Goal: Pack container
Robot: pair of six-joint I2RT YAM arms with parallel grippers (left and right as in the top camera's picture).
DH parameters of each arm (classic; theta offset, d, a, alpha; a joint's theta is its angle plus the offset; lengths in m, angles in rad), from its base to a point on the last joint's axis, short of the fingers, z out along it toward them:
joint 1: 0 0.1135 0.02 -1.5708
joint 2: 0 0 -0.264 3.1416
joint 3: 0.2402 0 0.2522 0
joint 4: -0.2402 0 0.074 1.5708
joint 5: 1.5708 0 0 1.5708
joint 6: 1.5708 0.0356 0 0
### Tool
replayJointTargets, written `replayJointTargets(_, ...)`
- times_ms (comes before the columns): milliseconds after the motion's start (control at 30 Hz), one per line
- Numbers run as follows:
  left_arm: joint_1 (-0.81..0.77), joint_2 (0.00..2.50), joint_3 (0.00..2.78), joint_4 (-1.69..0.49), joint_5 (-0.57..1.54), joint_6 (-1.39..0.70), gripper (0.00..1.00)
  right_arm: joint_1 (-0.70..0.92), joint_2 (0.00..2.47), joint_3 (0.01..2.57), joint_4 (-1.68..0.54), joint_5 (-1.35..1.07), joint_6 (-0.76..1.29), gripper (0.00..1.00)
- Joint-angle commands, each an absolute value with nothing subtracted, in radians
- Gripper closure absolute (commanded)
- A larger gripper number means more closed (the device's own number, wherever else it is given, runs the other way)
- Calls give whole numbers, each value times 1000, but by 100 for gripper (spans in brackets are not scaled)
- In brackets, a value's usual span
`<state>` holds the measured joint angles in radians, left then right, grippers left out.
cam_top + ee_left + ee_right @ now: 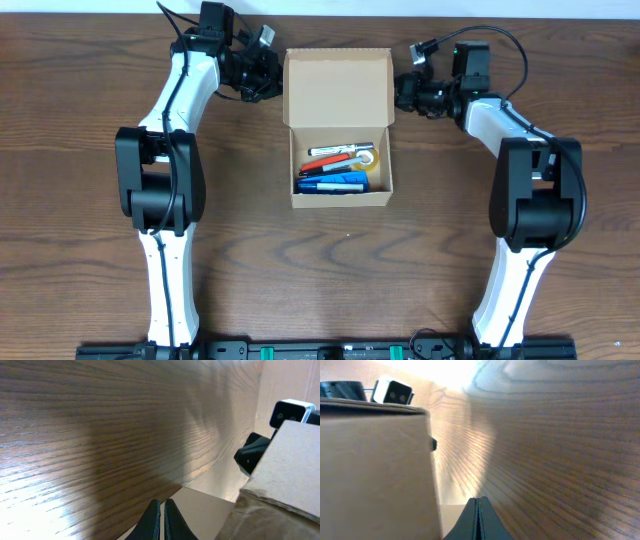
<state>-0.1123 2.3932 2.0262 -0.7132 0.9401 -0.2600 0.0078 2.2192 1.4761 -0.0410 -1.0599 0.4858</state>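
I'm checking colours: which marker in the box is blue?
The blue marker at the front of the container, farthest from its open lid; those behind it look orange-and-white or black.

Tan container wall beside the right claw — tips together, over wood table

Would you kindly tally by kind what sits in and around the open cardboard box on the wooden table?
Open tan cardboard box: 1
Markers inside it, orange-white, red-black, black, blue: about 4, overlapping
Pale ring-shaped roll inside: 1
Shut black grippers, left gripper, right gripper: 2
Total: about 8
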Motion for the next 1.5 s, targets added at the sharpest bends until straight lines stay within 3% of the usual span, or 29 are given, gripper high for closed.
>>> replayJointTargets(0, -112, 2314, 2051, -712, 970, -186, 94, -6, 2195, 1479, -36, -1119, 465, 98)
replayJointTargets(533, -112, 2096, 2051, -773, 970, 23, 94, -2, 1981, 1479, -80, -1115, 401, 98)
replayJointTargets(1067, -115, 2050, 2051, -1196, 950, 343, 94, 126, 1819, 1479, -697, -812, -1, 98)
replayJointTargets(1467, -205, 2050, 2051, -1415, 773, 428, 94, 222, 1731, 1479, -965, -467, -73, 98)
